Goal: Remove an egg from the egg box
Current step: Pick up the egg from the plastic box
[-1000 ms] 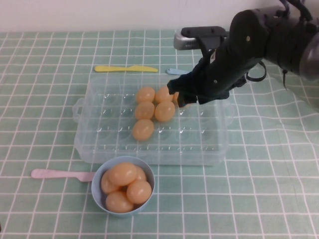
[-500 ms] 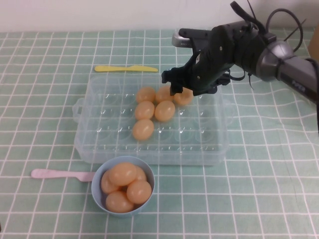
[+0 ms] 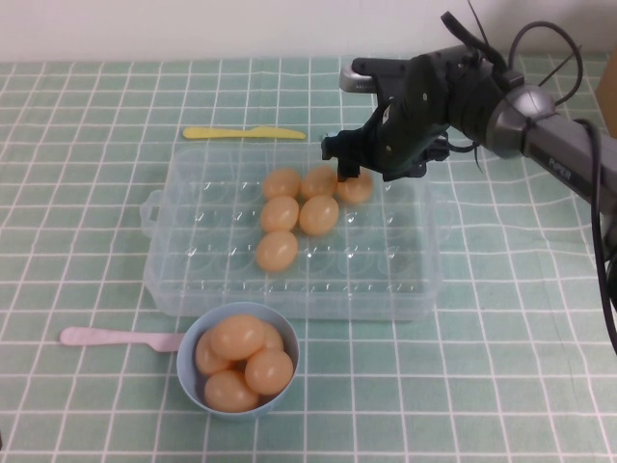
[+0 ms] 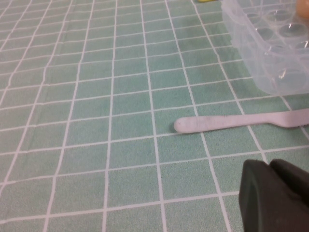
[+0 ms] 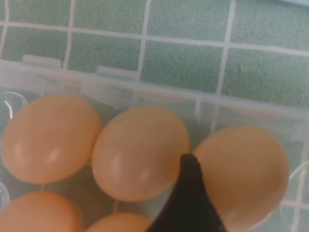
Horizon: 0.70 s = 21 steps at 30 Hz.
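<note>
My right hand (image 3: 349, 170), spread, hovers over a glossy pale-orange oval egg (image 3: 355, 187) in the clear dimpled plastic egg box (image 3: 193, 280); my left hand (image 4: 275, 198), closed and empty, sits beside that box.

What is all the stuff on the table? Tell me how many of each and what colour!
egg box: one, clear plastic, middle of the table
eggs in the box: six, orange-tan, bunched in the far middle dimples
bowl: one, light blue, in front of the box
eggs in the bowl: about five, orange-tan, piled up
pink knife: one, left of the bowl
yellow knife: one, behind the box
tablecloth: one, green with white grid
right end effector: black, open, over the far eggs, one fingertip between two of them
left end effector: black, low over the cloth near the pink knife
</note>
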Motion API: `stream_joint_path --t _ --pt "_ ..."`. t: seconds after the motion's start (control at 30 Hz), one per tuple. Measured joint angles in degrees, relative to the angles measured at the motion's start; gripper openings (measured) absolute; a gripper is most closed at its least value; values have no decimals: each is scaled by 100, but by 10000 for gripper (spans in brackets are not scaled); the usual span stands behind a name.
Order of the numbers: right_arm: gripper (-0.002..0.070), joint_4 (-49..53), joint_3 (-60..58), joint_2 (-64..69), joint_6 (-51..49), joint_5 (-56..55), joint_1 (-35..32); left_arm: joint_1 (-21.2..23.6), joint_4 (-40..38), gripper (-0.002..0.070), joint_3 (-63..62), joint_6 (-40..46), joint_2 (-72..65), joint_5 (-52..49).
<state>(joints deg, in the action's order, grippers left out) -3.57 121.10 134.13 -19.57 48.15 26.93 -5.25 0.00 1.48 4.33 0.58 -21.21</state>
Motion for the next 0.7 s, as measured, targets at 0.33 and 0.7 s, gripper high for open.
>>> stream_joint_path --t 0.33,0.7 --pt "480 13 13 55 0 -177 0 0 0 -3 0 0 0 0" --pt "480 96 13 55 0 -203 0 0 0 -3 0 0 0 0"
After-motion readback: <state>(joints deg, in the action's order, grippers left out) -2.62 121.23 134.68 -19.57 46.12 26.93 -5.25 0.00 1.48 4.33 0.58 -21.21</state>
